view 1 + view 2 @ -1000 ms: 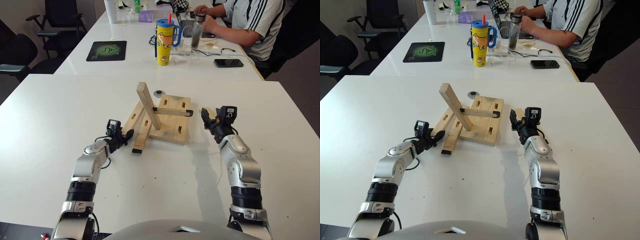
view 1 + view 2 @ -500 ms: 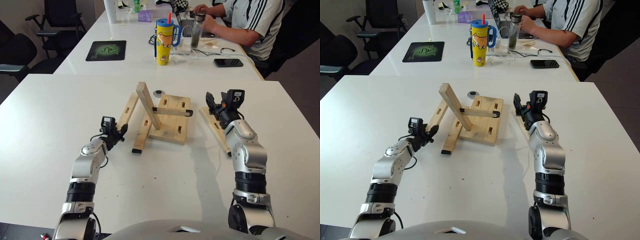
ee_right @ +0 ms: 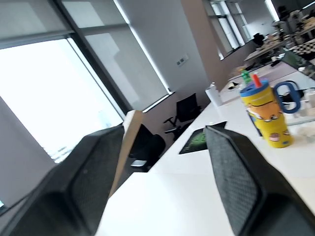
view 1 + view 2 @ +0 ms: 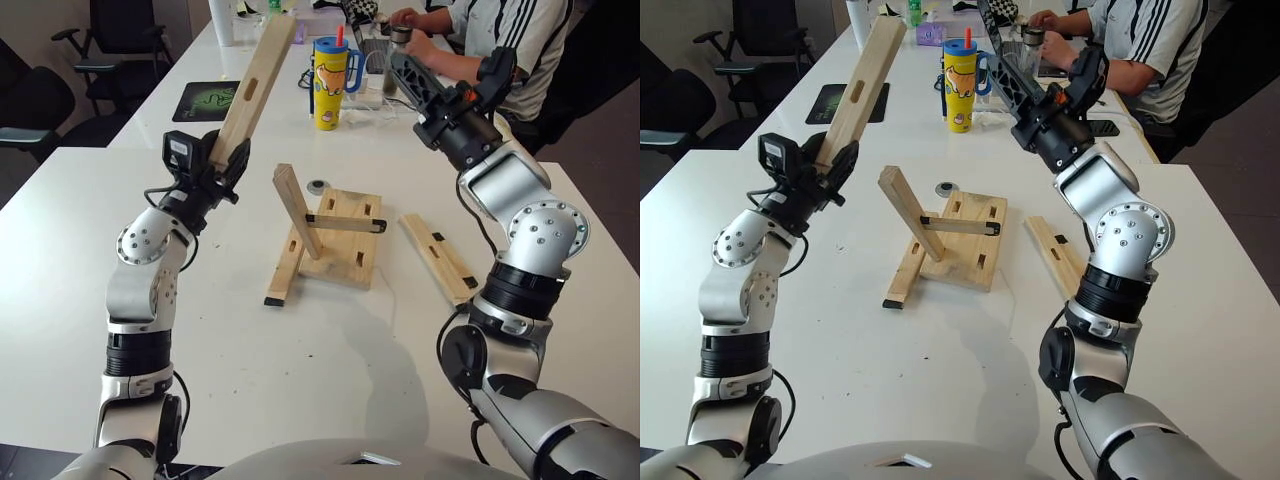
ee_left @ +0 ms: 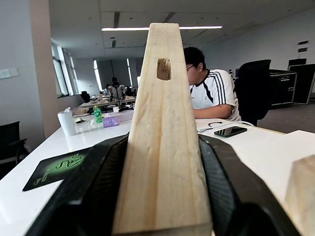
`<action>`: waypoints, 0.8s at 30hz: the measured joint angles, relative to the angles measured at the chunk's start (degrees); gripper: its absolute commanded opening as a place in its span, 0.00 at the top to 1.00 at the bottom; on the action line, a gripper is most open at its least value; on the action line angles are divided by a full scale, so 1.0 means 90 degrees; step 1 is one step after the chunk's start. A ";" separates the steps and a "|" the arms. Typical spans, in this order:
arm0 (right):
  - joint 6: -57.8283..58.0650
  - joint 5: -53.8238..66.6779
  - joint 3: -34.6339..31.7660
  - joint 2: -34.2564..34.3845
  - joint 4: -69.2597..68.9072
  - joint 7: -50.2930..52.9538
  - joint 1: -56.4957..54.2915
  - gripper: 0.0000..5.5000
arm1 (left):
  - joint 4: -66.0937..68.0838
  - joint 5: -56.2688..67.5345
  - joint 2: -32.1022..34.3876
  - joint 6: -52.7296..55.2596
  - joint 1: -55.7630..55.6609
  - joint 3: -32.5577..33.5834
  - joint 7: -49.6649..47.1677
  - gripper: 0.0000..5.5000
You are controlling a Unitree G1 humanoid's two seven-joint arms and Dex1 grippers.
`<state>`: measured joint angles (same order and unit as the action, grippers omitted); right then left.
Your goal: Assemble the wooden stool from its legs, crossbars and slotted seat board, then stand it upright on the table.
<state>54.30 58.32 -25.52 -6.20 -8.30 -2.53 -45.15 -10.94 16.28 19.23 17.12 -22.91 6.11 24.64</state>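
The left gripper (image 4: 220, 160) is clamped on the lower end of a long pale wooden stool leg with a slot cut through it (image 4: 255, 80). It holds the leg in the air over the left side of the white tabletop (image 4: 100, 230), with the free end slanting up and away toward the far side. The right gripper (image 4: 412, 80) is raised high on the far right with its jaws spread wide and nothing between them.

The flat pale wooden seat board with rectangular slots (image 4: 350, 258) lies in the middle of the tabletop. A second wooden leg (image 4: 298, 210) stands tilted at the board's left edge, and a thin wooden crossbar with dark ends (image 4: 345, 224) runs from it to the right over the board. A third leg (image 4: 288, 265) lies flat along the near left edge of the board. A fourth leg (image 4: 437, 257) lies loose on the tabletop just to the right of the board.

The step in hand looks like fetching a leg for fitting, and the stool is far from done, with only one leg and one crossbar joined. The next move probably calls for lowering the held leg toward the board, turning it so its slot faces the crossbar's free end, and using the empty right gripper to grasp the held leg's free end.
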 measured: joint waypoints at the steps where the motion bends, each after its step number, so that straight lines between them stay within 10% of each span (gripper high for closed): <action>1: 0.0073 0.0208 -0.0040 0.0071 0.0001 0.0165 -0.0022 0.45 | -0.0085 0.0000 0.0025 0.0001 -0.0001 -0.0091 0.0081 0.62; 24: -0.0293 0.3360 0.0118 0.0383 0.0517 0.2010 -0.0158 0.48 | -0.0980 0.0530 0.0354 0.0248 0.0006 -0.0660 0.1188 0.62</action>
<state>51.66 88.56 -24.46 -2.76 -3.64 15.56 -46.57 -19.77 21.05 22.42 19.35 -22.85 0.17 35.34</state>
